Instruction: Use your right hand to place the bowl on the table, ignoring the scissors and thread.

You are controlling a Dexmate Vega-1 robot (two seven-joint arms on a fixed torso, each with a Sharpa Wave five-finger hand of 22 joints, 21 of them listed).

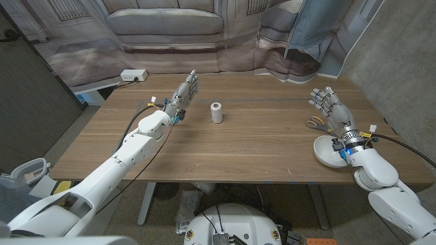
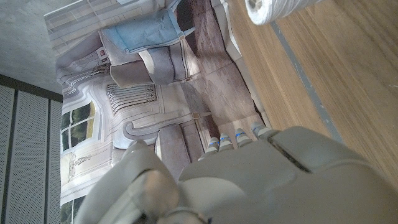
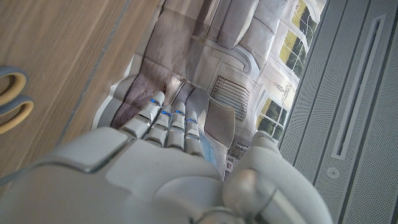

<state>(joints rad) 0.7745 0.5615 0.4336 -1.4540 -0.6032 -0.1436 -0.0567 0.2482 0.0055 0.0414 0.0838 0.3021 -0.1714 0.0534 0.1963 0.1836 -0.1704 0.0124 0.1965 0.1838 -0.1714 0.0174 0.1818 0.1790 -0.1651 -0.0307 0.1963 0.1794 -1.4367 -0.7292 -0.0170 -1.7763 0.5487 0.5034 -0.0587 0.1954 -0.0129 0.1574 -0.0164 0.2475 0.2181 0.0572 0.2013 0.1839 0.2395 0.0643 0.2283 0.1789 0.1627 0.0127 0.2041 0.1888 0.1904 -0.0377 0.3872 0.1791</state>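
Observation:
The white bowl sits on the wooden table near its right front corner, partly hidden by my right wrist. My right hand is held above and just beyond the bowl, fingers spread and pointing away from me, holding nothing. The scissors with yellow-grey handles lie just left of that hand; their handles show beside my right hand. The white thread spool stands upright mid-table. My left hand hovers left of the spool, fingers out and empty. The spool shows past my left hand.
A white power strip lies on the table's far left corner. A printed sofa backdrop hangs behind the table. A blue cloth hangs at the back right. The table's right edge runs close to the bowl.

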